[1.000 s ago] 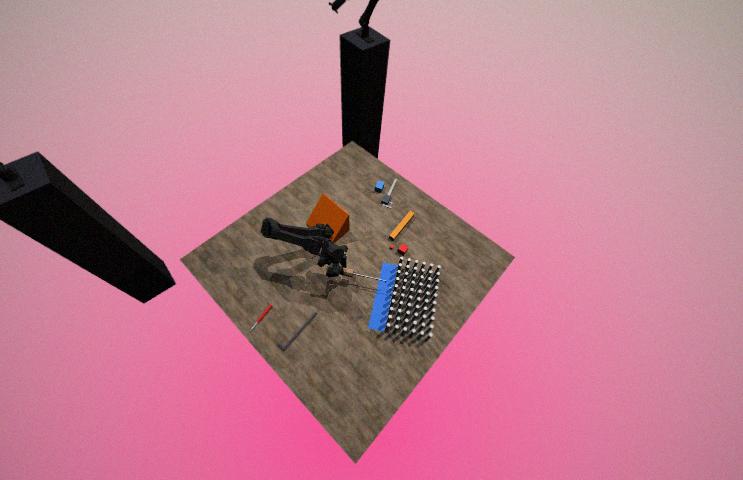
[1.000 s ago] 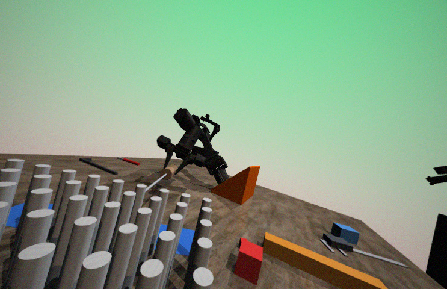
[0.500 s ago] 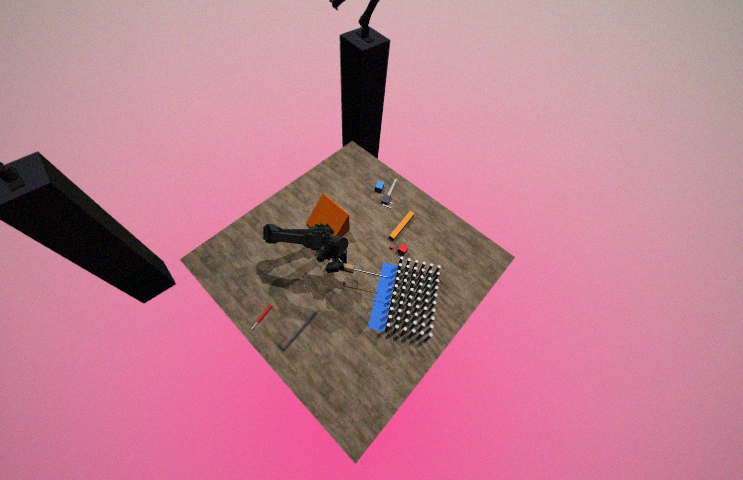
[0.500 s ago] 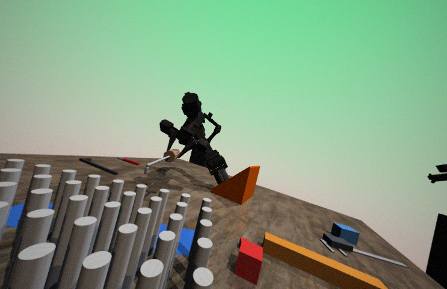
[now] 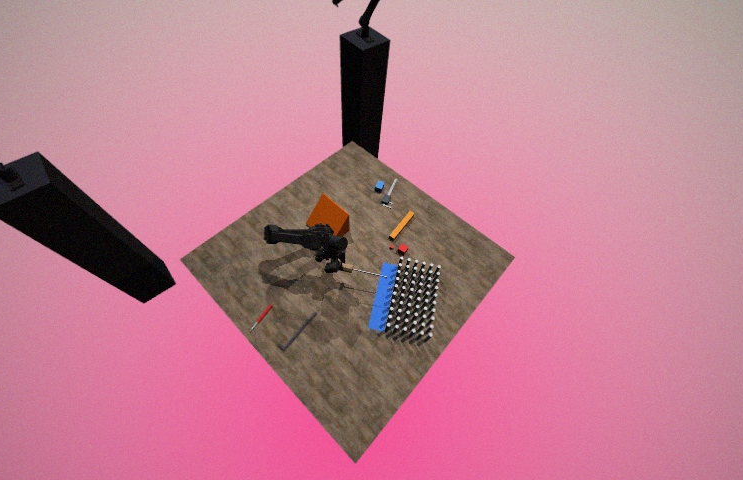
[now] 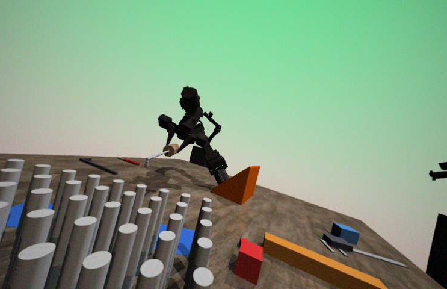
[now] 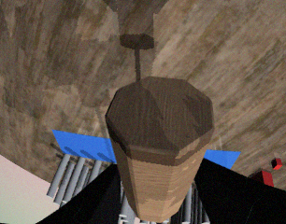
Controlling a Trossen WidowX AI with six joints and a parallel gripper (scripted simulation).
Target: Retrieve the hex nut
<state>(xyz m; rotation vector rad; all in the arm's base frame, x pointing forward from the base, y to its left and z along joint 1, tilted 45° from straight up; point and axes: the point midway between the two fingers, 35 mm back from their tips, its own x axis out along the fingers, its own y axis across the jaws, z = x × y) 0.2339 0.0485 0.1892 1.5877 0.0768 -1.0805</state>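
My gripper (image 5: 342, 267) (image 6: 173, 149) (image 7: 157, 168) is shut on the wooden handle (image 6: 171, 150) (image 7: 159, 177) of a hook tool. Its thin metal rod (image 5: 367, 273) (image 6: 157, 155) points toward the spacers, with a short bent tip (image 6: 147, 163) turned down. The tool is in the air; its shadow lies apart from it. In the top view the tip appears over the blue taped strip (image 5: 377, 316) (image 6: 14, 214) (image 7: 82, 143). The metal spacers (image 6: 123, 248) (image 7: 63, 173) stand upright in rows behind the strip. The nut cannot be made out in any view.
An orange wedge (image 5: 326, 215) (image 6: 235, 187) stands near the arm. A red block (image 5: 403, 249) (image 6: 248, 261), an orange bar (image 5: 401, 225), a blue block (image 5: 379, 186) and a forked tool (image 5: 386, 199) lie beyond the field. A dark L-shaped rod (image 5: 298, 330) and a red-handled tool (image 5: 265, 313) lie opposite.
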